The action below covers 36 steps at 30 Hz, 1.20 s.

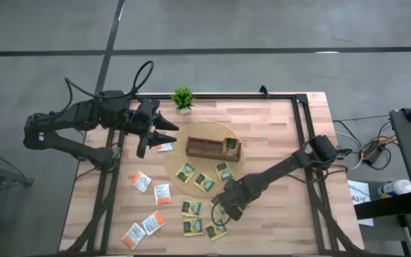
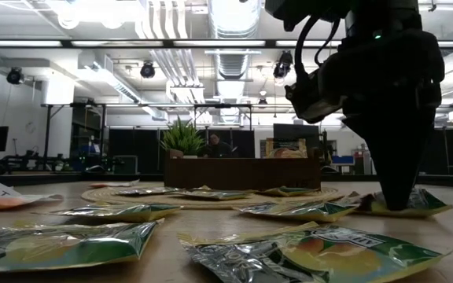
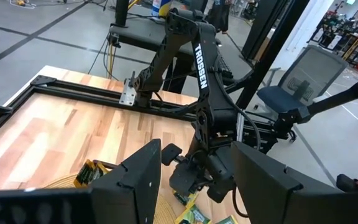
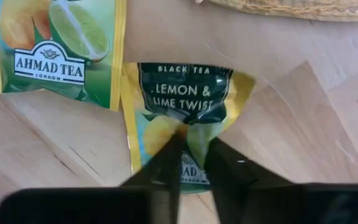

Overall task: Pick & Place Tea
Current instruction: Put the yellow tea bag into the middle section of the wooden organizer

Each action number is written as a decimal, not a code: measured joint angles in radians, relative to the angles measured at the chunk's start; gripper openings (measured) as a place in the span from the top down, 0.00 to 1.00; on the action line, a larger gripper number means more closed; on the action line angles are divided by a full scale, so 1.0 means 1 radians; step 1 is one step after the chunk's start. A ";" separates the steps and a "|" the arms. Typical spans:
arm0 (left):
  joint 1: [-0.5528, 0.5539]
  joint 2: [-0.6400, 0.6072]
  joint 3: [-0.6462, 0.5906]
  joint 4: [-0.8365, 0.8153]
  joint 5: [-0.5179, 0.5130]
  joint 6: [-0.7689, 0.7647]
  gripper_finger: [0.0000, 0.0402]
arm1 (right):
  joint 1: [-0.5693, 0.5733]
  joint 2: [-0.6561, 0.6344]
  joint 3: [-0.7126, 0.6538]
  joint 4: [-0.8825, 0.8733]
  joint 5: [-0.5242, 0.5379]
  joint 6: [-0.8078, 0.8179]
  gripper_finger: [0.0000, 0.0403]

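Right pincer (image 4: 191, 163): pinching lemon-lime tea sachet (image 4: 185, 106) directly beneath it, flat on worktop (image 1: 277, 128). Brown tray (image 1: 212, 148) lies beyond. Left pincer (image 1: 157, 133): spread, farther off.

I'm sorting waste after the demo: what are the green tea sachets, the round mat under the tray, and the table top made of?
Green tea sachet: looks like glossy printed foil or plastic film; it crinkles and shines where the right gripper pinches it.
Round mat: apparently woven straw or similar fibre, matte with a braided edge.
Table top: light wood planks with visible grain and seams, smooth finish.
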 joint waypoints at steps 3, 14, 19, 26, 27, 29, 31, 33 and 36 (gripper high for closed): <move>0.000 0.000 0.000 0.000 0.000 -0.001 0.53 | 0.000 -0.004 -0.001 -0.002 0.018 -0.007 0.96; 0.000 0.000 0.000 0.011 -0.001 -0.026 0.53 | -0.003 -0.187 -0.003 -0.050 0.169 -0.022 0.98; 0.000 0.009 0.000 0.025 -0.001 -0.068 0.53 | -0.009 -0.315 0.000 -0.048 0.295 -0.025 0.98; 0.001 0.046 0.000 0.119 -0.001 -0.097 0.53 | -0.025 -0.426 0.028 -0.044 0.470 -0.061 0.98; 0.001 0.055 0.000 0.127 -0.001 -0.100 0.53 | -0.029 -0.435 0.034 -0.042 0.482 -0.072 0.98; 0.001 0.069 0.000 0.136 -0.001 -0.101 0.53 | -0.039 -0.436 0.049 -0.043 0.500 -0.095 0.98; 0.001 0.088 0.000 0.135 -0.001 -0.102 0.53 | -0.046 -0.434 0.063 -0.043 0.519 -0.113 0.98; 0.001 0.107 0.000 0.133 -0.001 -0.105 0.53 | -0.052 -0.434 0.074 -0.042 0.531 -0.131 0.98; 0.000 0.143 0.000 0.131 0.002 -0.111 0.53 | -0.057 -0.434 0.079 -0.043 0.568 -0.135 0.98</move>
